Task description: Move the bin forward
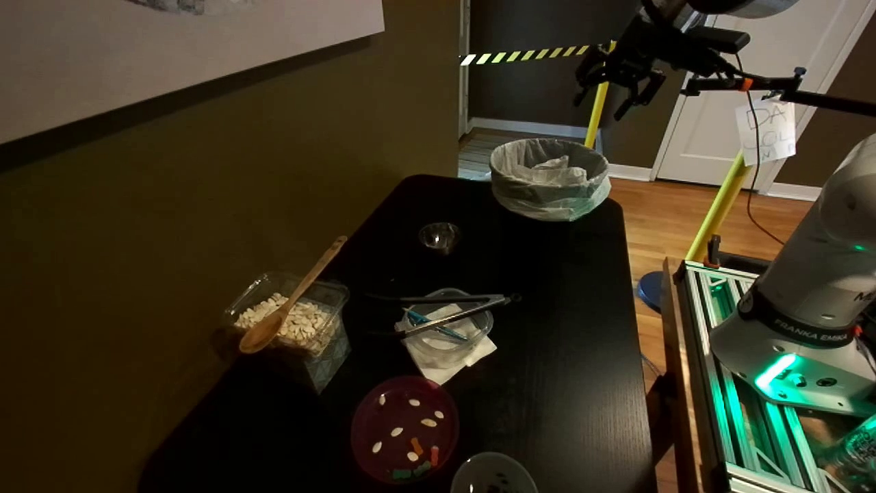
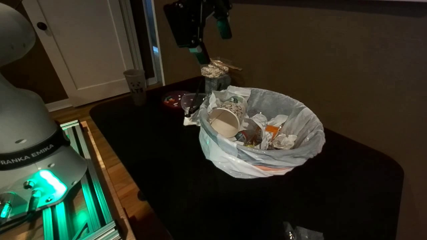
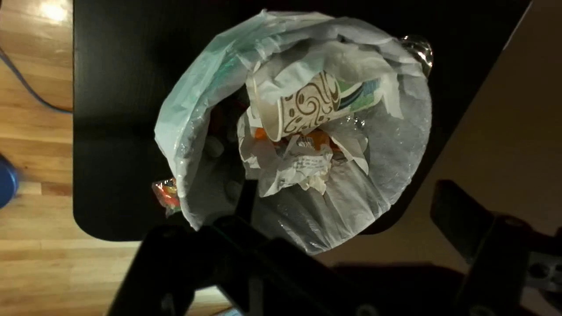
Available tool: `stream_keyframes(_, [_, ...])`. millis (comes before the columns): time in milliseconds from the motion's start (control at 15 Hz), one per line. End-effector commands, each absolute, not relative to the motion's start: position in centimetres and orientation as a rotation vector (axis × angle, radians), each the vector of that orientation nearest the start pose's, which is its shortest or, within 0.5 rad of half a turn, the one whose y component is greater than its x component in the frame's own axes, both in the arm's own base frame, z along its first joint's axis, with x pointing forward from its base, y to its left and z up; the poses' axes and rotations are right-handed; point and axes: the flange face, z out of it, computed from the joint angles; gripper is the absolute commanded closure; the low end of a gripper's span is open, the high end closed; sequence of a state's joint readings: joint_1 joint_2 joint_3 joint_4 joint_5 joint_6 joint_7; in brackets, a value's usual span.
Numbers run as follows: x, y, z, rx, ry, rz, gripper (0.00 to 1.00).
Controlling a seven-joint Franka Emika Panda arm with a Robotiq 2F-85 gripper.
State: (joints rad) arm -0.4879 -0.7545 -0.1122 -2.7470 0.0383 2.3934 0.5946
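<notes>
The bin (image 1: 547, 198) stands upright at one end of the black table (image 1: 575, 274), close to the rounded corners. It is round and pale, with a crinkled translucent liner over its rim. It also shows in an exterior view (image 2: 247, 163) and in the wrist view (image 3: 189, 118). Inside lie a patterned paper cup (image 2: 227, 116) and crumpled papers and wrappers. My gripper (image 1: 602, 103) is open and empty, raised above the bin and apart from it. It also shows in an exterior view (image 2: 215, 47). In the wrist view (image 3: 347, 188) one finger overlaps the bin's rim area; the other is off the table's edge.
A small clear bowl (image 1: 439, 237) stands near the bin. Tongs (image 1: 452, 318) lie across a clear container. Farther off are a snack container (image 1: 321, 342) with a wooden spoon and a dark red dish (image 1: 438, 397). A wrapper (image 3: 167, 193) lies a little apart from the bin. A wall borders the table.
</notes>
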Motion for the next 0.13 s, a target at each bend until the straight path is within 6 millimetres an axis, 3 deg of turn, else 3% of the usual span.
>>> stream_keyframes(0, [29.56,-19.09,47.18,-2.49,1.671,-0.596,0.0])
stream_keyframes(67, [29.92,-18.68,47.03,-2.516,1.663,-0.595,0.0])
